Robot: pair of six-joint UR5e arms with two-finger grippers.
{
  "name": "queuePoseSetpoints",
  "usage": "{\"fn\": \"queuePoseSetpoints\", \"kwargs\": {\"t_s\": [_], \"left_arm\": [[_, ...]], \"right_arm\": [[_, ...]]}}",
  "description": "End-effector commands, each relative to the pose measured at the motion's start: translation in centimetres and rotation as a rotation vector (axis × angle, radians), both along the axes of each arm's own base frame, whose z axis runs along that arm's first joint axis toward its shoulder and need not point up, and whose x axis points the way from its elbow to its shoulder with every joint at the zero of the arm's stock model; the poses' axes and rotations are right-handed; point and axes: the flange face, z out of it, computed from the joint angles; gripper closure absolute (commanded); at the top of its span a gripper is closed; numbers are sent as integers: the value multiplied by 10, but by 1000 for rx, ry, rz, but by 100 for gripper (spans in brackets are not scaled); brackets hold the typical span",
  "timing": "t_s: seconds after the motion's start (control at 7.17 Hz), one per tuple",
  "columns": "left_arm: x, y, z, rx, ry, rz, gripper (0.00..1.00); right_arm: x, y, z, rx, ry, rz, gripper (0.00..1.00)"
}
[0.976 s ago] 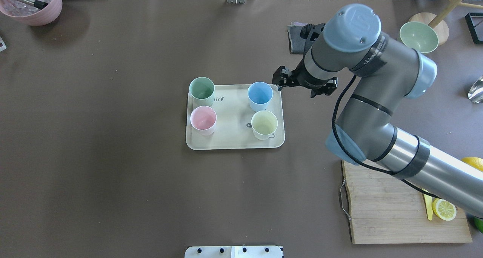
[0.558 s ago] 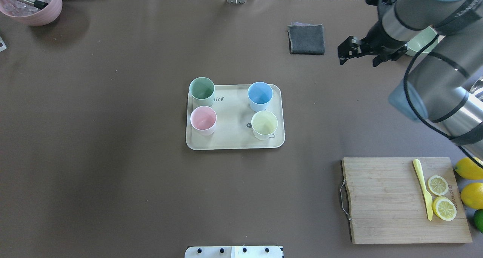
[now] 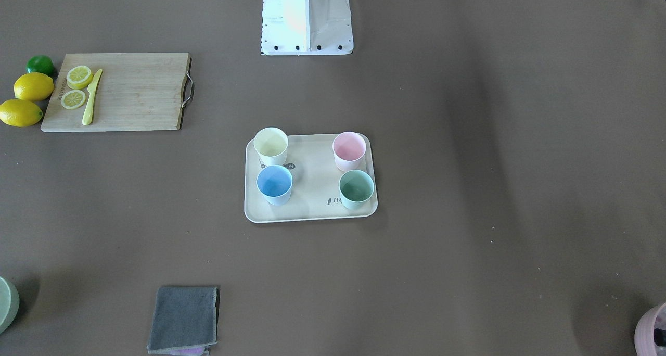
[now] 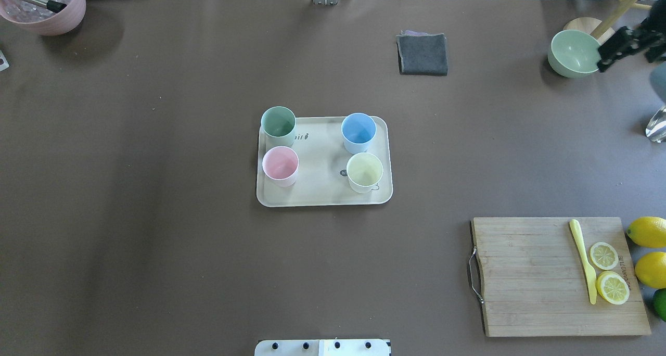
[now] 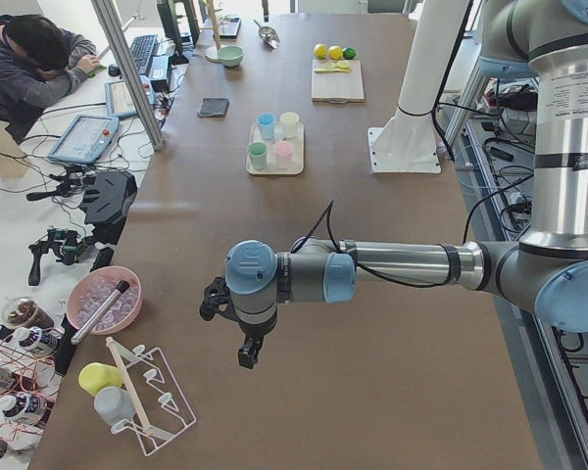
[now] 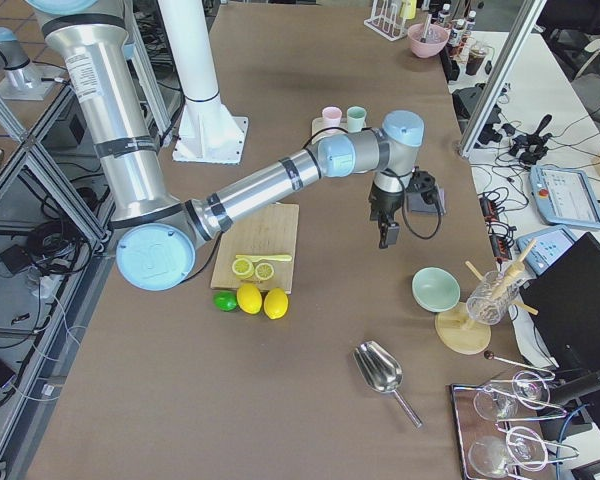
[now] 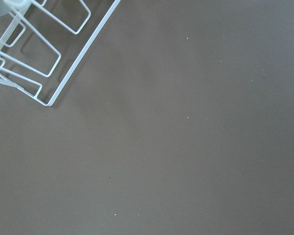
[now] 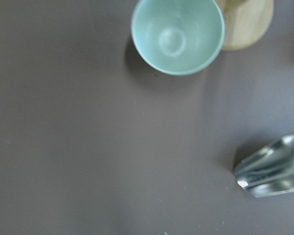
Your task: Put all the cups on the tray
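Standing upright on tray (image 4: 322, 192), one per corner: mint green cup (image 4: 278, 123), light blue cup (image 4: 358, 129), pink cup (image 4: 280, 163), pale yellow cup (image 4: 364, 169). Right gripper (image 4: 632, 46) beside sage bowl (image 4: 572, 54), jaws spread, empty, well apart from tray. Left gripper (image 5: 231, 328) near wire rack (image 5: 147, 401), far from cups; jaw state: cannot tell.

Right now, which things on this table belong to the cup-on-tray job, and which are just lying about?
In the job: tray, yellow cup, blue cup, pink cup, green cup.

Lying about: board, knife, lemon slices, lemons, lime, cloth, bowl, pot, scoop.
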Motion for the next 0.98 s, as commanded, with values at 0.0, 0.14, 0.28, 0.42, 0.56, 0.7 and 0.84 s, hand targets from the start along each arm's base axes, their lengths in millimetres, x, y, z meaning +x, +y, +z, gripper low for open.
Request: {"fn": "queuePoseSetpoints", "kwargs": {"t_s": [0.0,0.14,0.28,0.42,0.56,0.7,0.84], "left_arm": [[0,0,-5,-43,1,1,1],[-1,-14,-19,-71,5,-1,1],[-1,-12,-20,-71,4,1,1],[-1,-13,-21,-71,4,1,1],[-1,-14,-23,-65,6,1,1],[0,-13,-27,-54,7,1,1],[-1,-11,-33,-43,4,-1,1]], "right_arm": [[46,69,117,-192,40,4,0],[60,76,146,-238,45,32,0],[64,94,169,-232,40,40,0],[75,95,170,-195,17,66,0],[82,99,170,-195,-15,84,0],[91,107,175,-138,-22,96,0],[95,122,182,-46,-45,101,0]]}}
